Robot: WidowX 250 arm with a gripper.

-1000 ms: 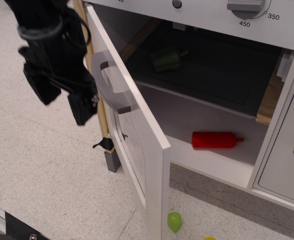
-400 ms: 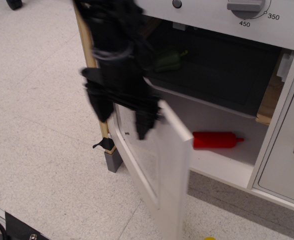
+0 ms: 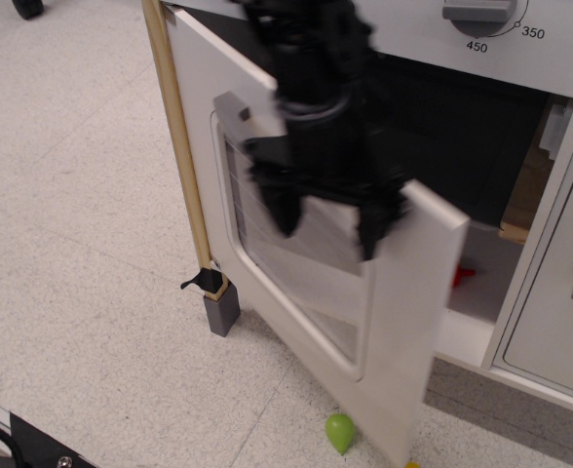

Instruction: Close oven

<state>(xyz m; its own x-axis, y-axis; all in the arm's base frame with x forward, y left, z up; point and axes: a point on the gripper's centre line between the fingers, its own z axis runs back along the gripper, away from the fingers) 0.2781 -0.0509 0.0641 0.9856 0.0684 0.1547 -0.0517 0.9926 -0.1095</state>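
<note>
The white oven door (image 3: 394, 331), with its wire-lined window (image 3: 286, 253), stands about half shut, swung toward the oven opening. My black gripper (image 3: 325, 214) is blurred and pressed against the door's outer face over the window, its two fingers (image 3: 279, 207) pointing down and apart with nothing between them. The grey handle (image 3: 230, 105) shows only at its upper end beside the arm. The dark oven interior (image 3: 462, 127) and the dial panel (image 3: 481, 19) show above and right of the door.
A red bottle's tip (image 3: 462, 276) peeks out behind the door edge. A green ball (image 3: 340, 431) lies on the floor under the door. A plain white cabinet door (image 3: 559, 322) stands to the right. A wooden side post (image 3: 179, 146) ends in a grey foot (image 3: 220, 314).
My gripper has moved right from beside the door onto its outer face. The door has swung right, toward the opening, and now hides most of the red bottle and the green pepper.
</note>
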